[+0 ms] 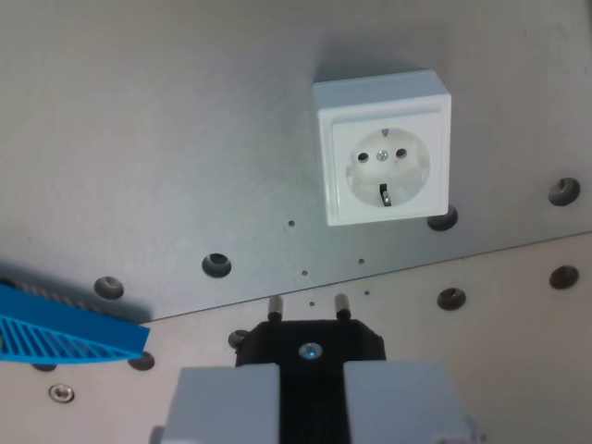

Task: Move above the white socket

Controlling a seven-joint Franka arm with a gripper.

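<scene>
Wrist view puts you looking straight down past the gripper [312, 393] onto a grey metal surface [139, 139], so the arm is posed with its tool pointing at the plate. At the bottom centre of the frame you see the two pale grey fingers [231, 402], one on each side of a black plug [310, 356]. The jaws stand narrow, closed against the plug's body, with the plug filling the gap between them. The plug's two metal pins [341, 304] stick out toward the top of the frame, and a small shiny screw sits in the middle of its black face.

Your target, the white socket [383, 148], lies in the upper right of the frame, well apart from the plug and off to the right of its line. It is a square white box resting on the surface, with a round recess, two pin holes, a centre screw and a dark earth clip showing at the lower edge of the recess. The pins point at bare plate to the left of and below the socket, not at the socket itself.

A seam [370, 273] runs diagonally across the surface between the plug and the socket, with several round mounting holes [216, 265] scattered near it. At the left edge you can see part of a blue ribbed piece [65, 335]; what it belongs to cannot be told.
</scene>
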